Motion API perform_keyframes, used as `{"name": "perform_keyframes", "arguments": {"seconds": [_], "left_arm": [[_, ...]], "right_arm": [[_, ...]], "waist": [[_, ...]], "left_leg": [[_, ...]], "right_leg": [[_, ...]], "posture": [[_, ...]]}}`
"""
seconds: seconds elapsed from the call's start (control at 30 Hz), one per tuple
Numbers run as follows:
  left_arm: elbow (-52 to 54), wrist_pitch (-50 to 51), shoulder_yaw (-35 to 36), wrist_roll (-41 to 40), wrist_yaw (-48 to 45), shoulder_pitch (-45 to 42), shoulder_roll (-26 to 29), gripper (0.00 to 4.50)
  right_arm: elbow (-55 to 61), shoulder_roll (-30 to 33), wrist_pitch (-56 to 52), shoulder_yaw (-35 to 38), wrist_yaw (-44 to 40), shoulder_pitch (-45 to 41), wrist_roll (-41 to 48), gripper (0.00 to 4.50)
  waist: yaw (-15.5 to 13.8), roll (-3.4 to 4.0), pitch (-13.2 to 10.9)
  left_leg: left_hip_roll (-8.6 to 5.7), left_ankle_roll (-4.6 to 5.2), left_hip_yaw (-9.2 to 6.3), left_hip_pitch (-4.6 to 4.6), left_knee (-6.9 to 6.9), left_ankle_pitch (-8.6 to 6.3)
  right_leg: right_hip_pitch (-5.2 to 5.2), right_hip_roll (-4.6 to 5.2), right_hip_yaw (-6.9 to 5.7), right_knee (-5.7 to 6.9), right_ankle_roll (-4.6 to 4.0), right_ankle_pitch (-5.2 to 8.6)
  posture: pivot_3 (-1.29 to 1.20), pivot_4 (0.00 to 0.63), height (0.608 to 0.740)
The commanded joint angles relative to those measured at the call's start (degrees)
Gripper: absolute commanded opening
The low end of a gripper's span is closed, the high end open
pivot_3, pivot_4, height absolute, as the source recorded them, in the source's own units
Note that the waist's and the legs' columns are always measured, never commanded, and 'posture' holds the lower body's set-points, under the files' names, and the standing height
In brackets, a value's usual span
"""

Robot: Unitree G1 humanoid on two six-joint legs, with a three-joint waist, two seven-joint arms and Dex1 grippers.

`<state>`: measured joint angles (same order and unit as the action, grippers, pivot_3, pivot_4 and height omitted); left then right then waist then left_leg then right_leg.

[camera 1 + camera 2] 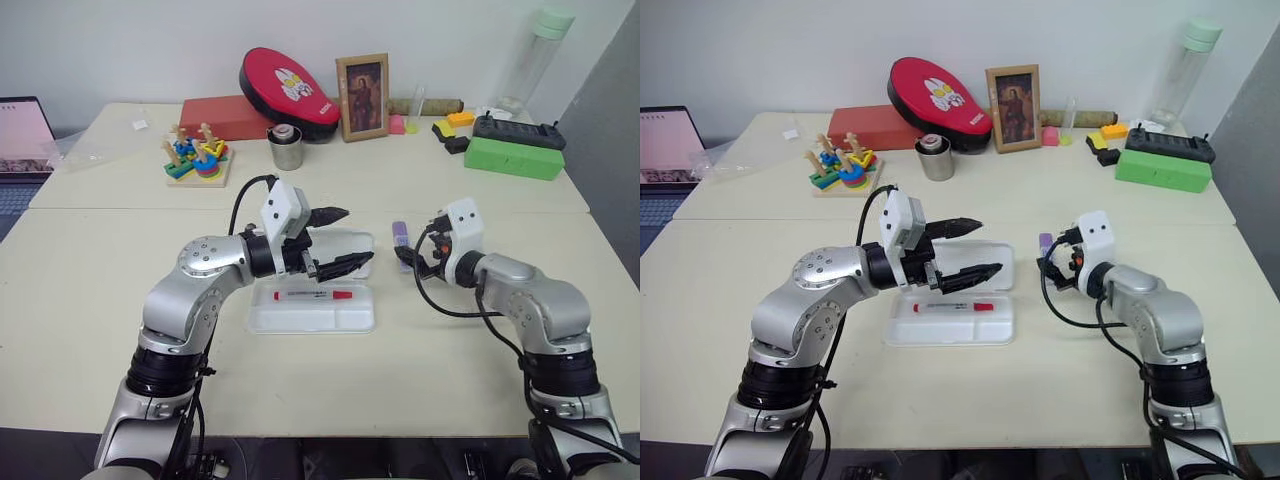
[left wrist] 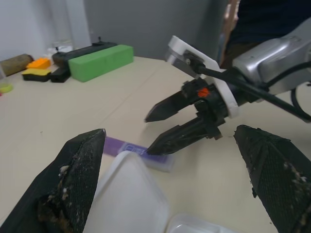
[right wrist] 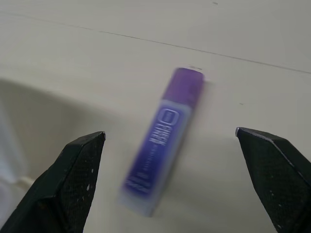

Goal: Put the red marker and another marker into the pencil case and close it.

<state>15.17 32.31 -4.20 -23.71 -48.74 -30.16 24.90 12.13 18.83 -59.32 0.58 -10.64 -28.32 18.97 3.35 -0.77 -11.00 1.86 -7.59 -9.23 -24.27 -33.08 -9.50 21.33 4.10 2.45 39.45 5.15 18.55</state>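
The left gripper (image 1: 338, 240) hangs spread and empty above the red marker (image 1: 313, 295) in the open pencil case (image 1: 312, 318), while the right gripper (image 3: 175, 182), also spread, frames the purple marker (image 3: 163, 138) between its fingers

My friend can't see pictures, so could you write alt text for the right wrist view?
A short purple marker with a dark blue label lies loose on a cream table, framed between the right gripper and its two black, wide-open jaws. A white edge of the pencil case shows at one side.
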Motion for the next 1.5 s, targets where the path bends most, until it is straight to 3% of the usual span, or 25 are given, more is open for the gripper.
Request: {"name": "perform_keyframes", "arguments": {"seconds": [0.03,0.17,0.27,0.6,0.67,0.9,1.03,1.1,1.23,1.5], "left_arm": [[0.3,-2.8,-1.5,1.9,1.3,-1.8,-0.4,4.50],[-1.1,-4.3,-2.4,3.1,1.7,-2.6,-0.7,4.50],[-1.2,-4.6,-2.7,3.1,1.6,-2.7,-0.7,4.50],[-2.2,-5.9,-2.4,3.7,2.8,-3.5,-1.3,4.50],[-2.6,-6.5,-2.1,4.2,3.5,-3.9,-1.7,4.50],[3.0,-1.9,2.3,0.5,3.0,-1.6,3.1,4.50],[10.5,4.2,10.8,-6.9,0.1,5.0,11.2,4.50],[12.7,6.4,15.5,-9.7,-0.9,9.6,14.5,4.50],[14.5,5.9,22.3,-8.0,-2.9,21.2,21.9,4.50],[17.7,5.4,36.9,-7.5,-4.8,40.9,24.6,4.50]], "right_arm": [[0.1,-1.8,-1.2,-2.1,3.4,0.0,-2.9,4.50],[-0.9,-4.6,-1.6,-3.0,5.1,0.9,-4.2,4.50],[-1.0,-5.2,-1.8,-4.0,6.1,1.1,-6.0,3.99],[-1.4,-4.3,-0.8,-5.2,4.9,1.4,-8.5,1.42],[-1.7,-3.8,0.1,-4.6,4.7,0.9,-9.0,1.10],[-3.4,-2.0,15.6,0.6,0.2,-6.0,-7.9,1.09],[0.0,0.9,19.6,-0.7,-16.1,-10.3,0.4,1.09],[2.8,3.1,19.5,-3.4,-24.0,-11.3,3.7,1.09],[5.4,7.0,17.2,-8.6,-34.0,-13.8,7.0,1.09],[5.9,10.8,18.3,-23.9,-43.3,-16.4,1.2,1.09]], "waist": [[0.0,0.00,0.0],[0.1,0.00,0.0],[0.1,0.01,0.0],[0.0,0.01,0.0],[0.0,0.01,0.0],[0.5,0.03,0.0],[1.8,0.03,0.0],[2.2,0.04,0.0],[2.0,0.05,0.0],[1.0,0.01,0.0]], "left_leg": [[0.00,0.00,-0.01,0.01,0.00,0.00],[0.00,0.01,0.00,0.02,0.00,0.00],[0.00,0.01,0.00,0.09,0.02,0.00],[0.00,0.05,0.00,0.21,0.02,-0.02],[0.00,0.05,0.01,0.23,0.02,-0.02],[-0.01,0.05,0.02,0.22,0.04,-0.02],[0.00,0.06,0.03,0.24,0.16,-0.02],[0.00,0.07,0.03,0.26,0.23,-0.03],[0.00,0.10,0.03,0.26,0.25,-0.05],[0.01,0.10,0.02,0.28,0.21,-0.05]], "right_leg": [[0.00,0.00,0.00,0.02,0.00,0.00],[0.00,0.00,0.01,0.02,0.00,0.00],[-0.02,0.00,0.02,0.05,0.00,0.00],[-0.15,0.00,0.02,0.06,0.00,0.00],[-0.16,0.00,0.02,0.06,0.00,0.00],[-0.10,0.00,0.05,0.06,0.00,0.00],[-0.07,0.00,0.07,0.03,-0.02,0.02],[-0.08,0.00,0.07,-0.02,-0.03,0.04],[-0.08,0.00,0.08,-0.02,-0.04,0.05],[-0.10,0.00,0.06,-0.02,-0.05,0.05]], "posture": [[0.00,0.150,0.740],[0.00,0.150,0.740],[0.00,0.150,0.740],[0.00,0.150,0.740],[0.00,0.150,0.740],[0.00,0.150,0.740],[0.00,0.150,0.740],[0.00,0.150,0.740],[0.00,0.150,0.740],[0.00,0.150,0.740]]}}
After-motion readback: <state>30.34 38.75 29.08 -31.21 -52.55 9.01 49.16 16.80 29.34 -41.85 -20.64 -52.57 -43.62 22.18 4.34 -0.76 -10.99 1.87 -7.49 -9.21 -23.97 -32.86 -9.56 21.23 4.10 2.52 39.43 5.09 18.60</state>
